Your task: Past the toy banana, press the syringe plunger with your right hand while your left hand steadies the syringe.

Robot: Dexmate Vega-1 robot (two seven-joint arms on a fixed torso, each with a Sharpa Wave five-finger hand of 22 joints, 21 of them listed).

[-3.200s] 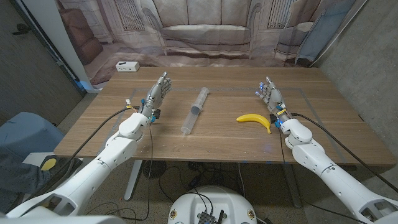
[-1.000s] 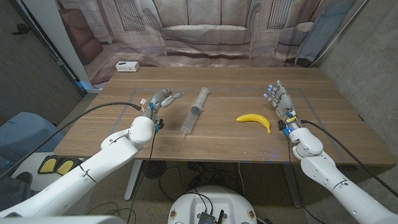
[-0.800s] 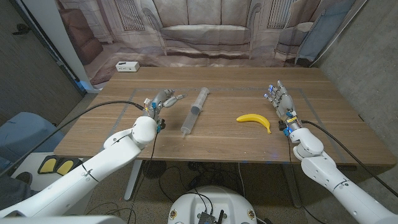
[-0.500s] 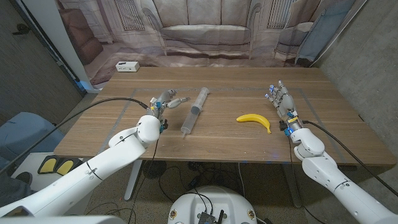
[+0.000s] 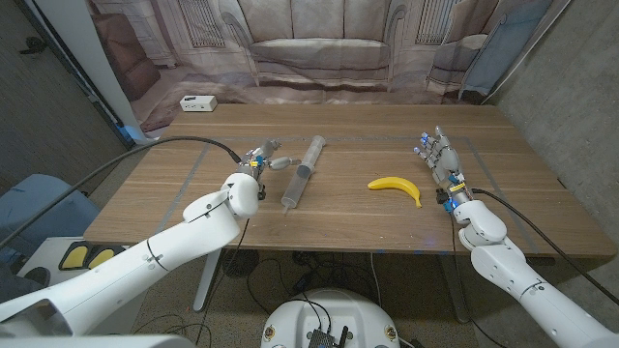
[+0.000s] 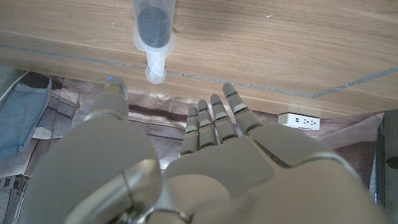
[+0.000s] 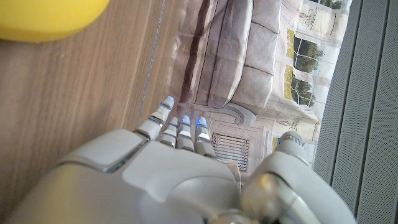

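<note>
The left hand [image 5: 265, 159], fingers apart and holding nothing, hovered just beside the syringe [image 5: 302, 172]; a sideways nudge could likely roll the barrel away. The right hand [image 5: 442, 155], open-fingered and empty, stood beyond the toy banana [image 5: 396, 187], which lay between it and the syringe. The wooden table [image 5: 338, 217] met a printed sofa backdrop [image 5: 319, 48].

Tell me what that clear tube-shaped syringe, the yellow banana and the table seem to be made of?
The clear tube-shaped syringe looks like see-through plastic; the tabletop shows through its barrel. The yellow banana seems smooth moulded plastic or rubber, evenly coloured with a slight sheen. The brown table looks like matte wood or wood veneer, with visible grain lines.
</note>
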